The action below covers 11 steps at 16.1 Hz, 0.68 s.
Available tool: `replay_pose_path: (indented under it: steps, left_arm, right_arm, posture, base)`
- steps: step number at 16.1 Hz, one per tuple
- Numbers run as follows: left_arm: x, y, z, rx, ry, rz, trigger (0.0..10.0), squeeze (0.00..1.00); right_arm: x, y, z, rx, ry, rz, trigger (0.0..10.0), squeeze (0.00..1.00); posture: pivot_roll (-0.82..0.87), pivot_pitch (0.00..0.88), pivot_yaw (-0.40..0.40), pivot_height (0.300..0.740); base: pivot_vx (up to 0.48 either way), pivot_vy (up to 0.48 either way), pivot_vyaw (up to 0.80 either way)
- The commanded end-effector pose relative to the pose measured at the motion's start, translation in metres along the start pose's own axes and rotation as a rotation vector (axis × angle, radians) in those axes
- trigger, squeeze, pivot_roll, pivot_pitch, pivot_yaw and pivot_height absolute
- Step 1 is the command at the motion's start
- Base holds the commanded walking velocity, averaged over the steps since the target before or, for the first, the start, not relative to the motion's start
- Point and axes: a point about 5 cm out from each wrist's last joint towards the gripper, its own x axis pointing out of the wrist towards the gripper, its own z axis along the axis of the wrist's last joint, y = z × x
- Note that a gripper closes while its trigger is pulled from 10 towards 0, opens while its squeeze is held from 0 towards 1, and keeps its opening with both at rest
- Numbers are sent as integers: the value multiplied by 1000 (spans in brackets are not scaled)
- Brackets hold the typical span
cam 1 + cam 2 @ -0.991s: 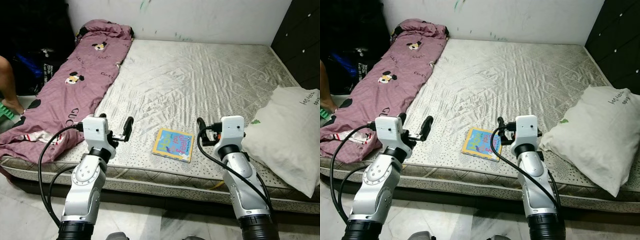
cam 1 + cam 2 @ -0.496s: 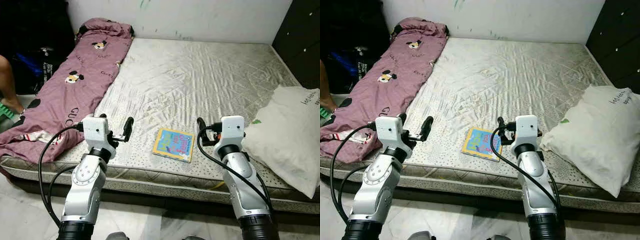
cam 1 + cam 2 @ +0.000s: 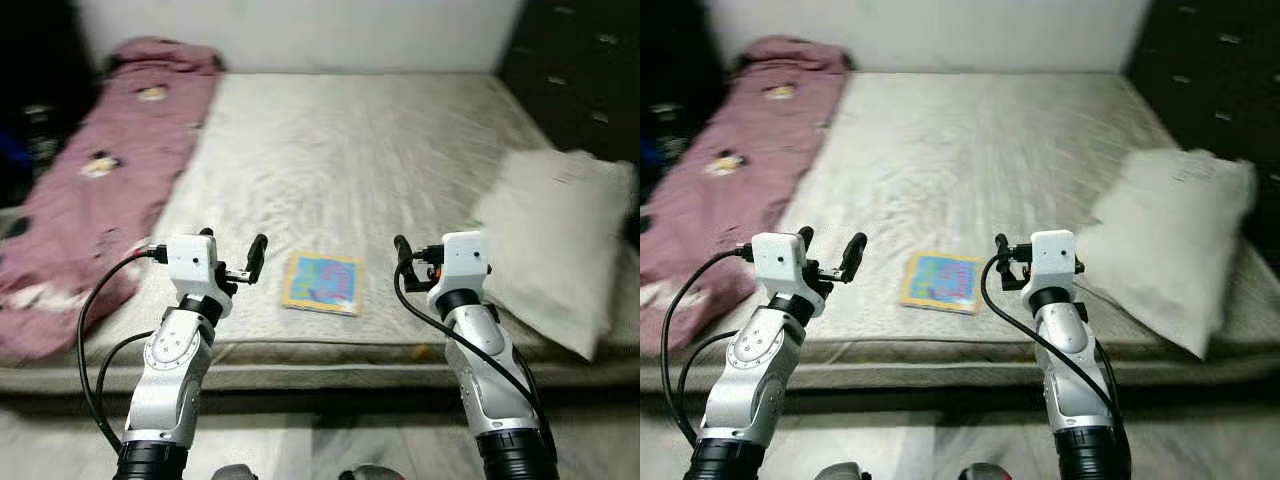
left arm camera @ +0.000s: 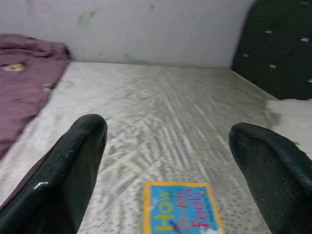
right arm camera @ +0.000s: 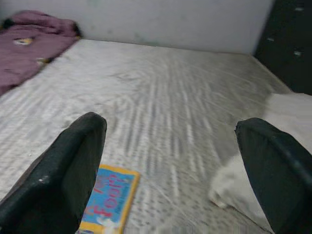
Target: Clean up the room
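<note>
Between the earlier pictures and this one the whole head view was shifted and blurred: the dark headboard at the right took up more of the picture and the left edge of the room was cut off, so the camera was judged to have turned rightward while the things themselves lay unmoved. The arms were held as before, so no tidying step was judged begun; the turn was read as a repositioning toward the things on the bed. One wide quilted grey-white mattress was counted, and on it one long mauve printed blanket along the robot's left edge, one soft white pillow at the right edge, and one small flat blue-and-yellow picture book near the front edge, between the two grippers and touched by neither. The left gripper and the right gripper were both raised above the front edge, each with its two black fingers spread wide and nothing held.
</note>
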Motion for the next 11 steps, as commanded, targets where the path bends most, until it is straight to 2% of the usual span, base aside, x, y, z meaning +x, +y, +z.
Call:
replay_pose_path:
  steps: [1,2,11]
  left_arm:
    - [1,2,1,6,-4,6,10000,0]
    - [1,2,2,2,-12,6,10000,0]
    - [3,-1,3,-12,-13,13,10000,0]
  right_arm:
    - [2,0,1,-1,-4,-6,10000,0]
    - [2,0,1,-1,-5,-6,10000,0]
    - [2,0,2,-11,-10,-2,10000,0]
  posture:
    - [43,0,-3,740]
    - [43,0,-3,740]
    - [40,0,-5,740]
  base:
    - [0,0,-800]
    - [0,0,-800]
    - [0,0,0]
